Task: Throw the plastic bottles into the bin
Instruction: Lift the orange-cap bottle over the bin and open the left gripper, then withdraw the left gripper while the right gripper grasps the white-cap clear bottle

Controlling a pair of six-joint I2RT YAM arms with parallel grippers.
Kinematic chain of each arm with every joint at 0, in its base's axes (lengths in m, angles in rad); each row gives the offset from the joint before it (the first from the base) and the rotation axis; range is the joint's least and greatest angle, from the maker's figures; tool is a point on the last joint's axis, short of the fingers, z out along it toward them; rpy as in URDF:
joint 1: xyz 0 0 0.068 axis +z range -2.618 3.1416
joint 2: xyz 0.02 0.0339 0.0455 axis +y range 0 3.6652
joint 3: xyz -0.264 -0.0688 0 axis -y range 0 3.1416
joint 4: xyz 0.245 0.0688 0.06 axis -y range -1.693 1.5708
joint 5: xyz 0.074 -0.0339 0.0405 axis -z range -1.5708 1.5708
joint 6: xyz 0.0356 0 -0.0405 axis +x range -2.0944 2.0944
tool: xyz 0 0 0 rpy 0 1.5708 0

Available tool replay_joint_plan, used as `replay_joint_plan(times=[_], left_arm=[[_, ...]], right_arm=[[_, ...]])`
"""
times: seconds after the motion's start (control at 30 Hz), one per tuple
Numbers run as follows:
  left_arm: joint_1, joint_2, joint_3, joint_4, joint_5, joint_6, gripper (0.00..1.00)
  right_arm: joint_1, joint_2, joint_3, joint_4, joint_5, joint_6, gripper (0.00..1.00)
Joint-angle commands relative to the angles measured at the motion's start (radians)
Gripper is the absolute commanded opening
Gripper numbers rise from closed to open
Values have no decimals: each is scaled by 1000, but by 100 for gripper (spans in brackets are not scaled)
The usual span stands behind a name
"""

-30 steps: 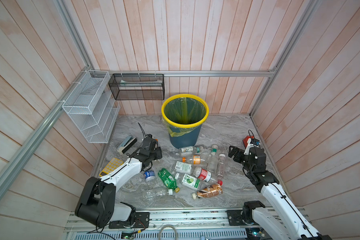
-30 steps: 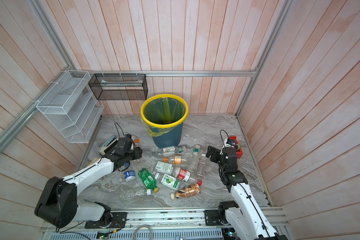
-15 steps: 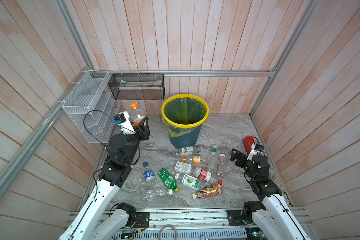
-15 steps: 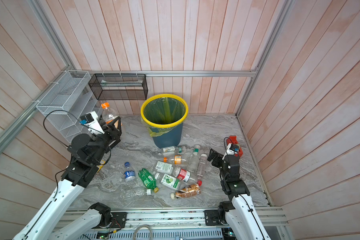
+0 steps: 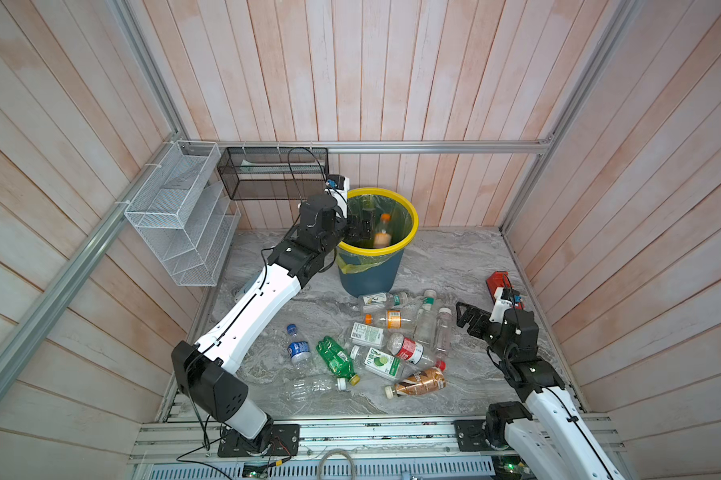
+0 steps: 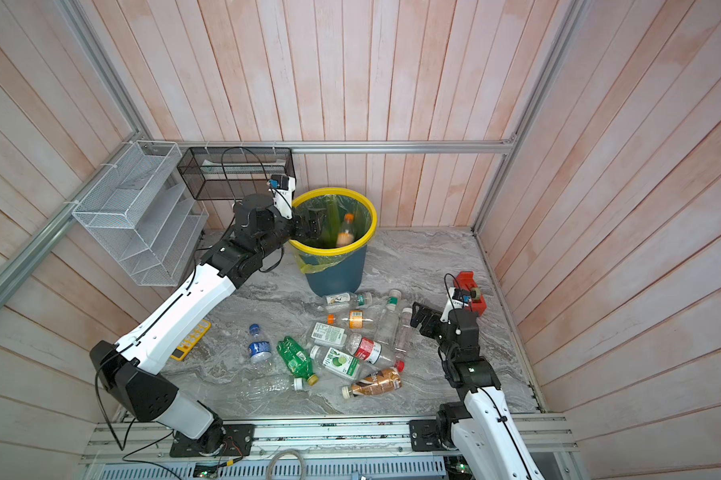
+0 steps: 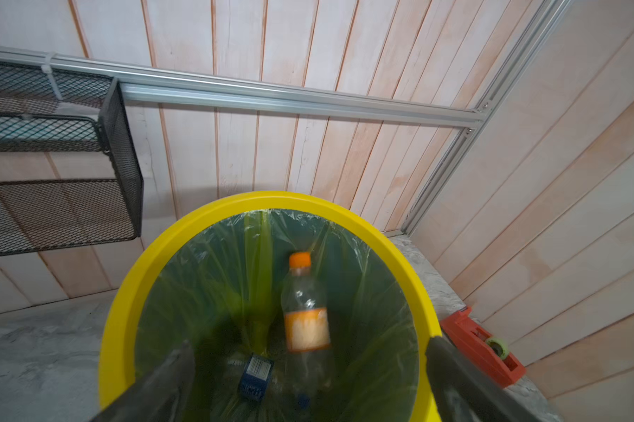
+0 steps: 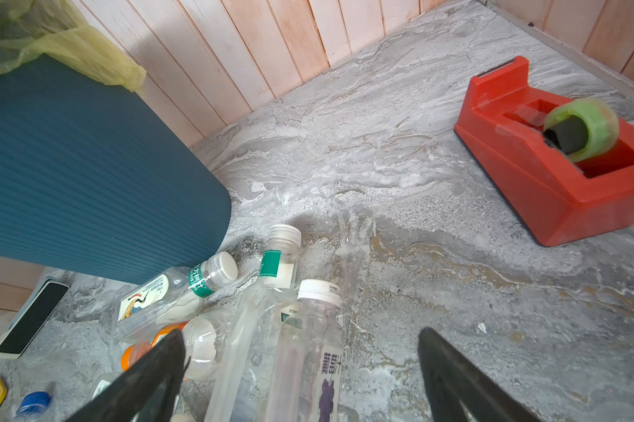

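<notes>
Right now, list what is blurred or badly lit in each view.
Left wrist view: the orange-capped bottle in the bin is motion-smeared, the wall behind sharp. Both top views: that bottle is slightly blurred. Right wrist view: the floor bottles are sharp, evenly lit.

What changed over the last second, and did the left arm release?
The left gripper lifted the orange-capped bottle off the table, swung it over the bin and opened; the bottle is now dropping inside, free of the jaws. The right gripper stayed open, shifting only slightly. The bottles on the table did not move.
</notes>
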Motion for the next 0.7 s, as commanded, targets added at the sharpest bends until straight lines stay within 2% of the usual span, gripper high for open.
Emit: replay_joint_plan(times=[0.0, 0.3, 0.67], left_arm=[[1, -122, -64, 81, -49, 14, 100], [-50, -256, -246, 153, -166, 70, 100], [-75, -329, -388, 123, -216, 70, 100]], right_arm=[[-4, 5, 36, -70, 24, -11, 99], [-2, 64, 34, -88, 15, -7, 98], [25, 143, 13, -81, -25, 17, 89]])
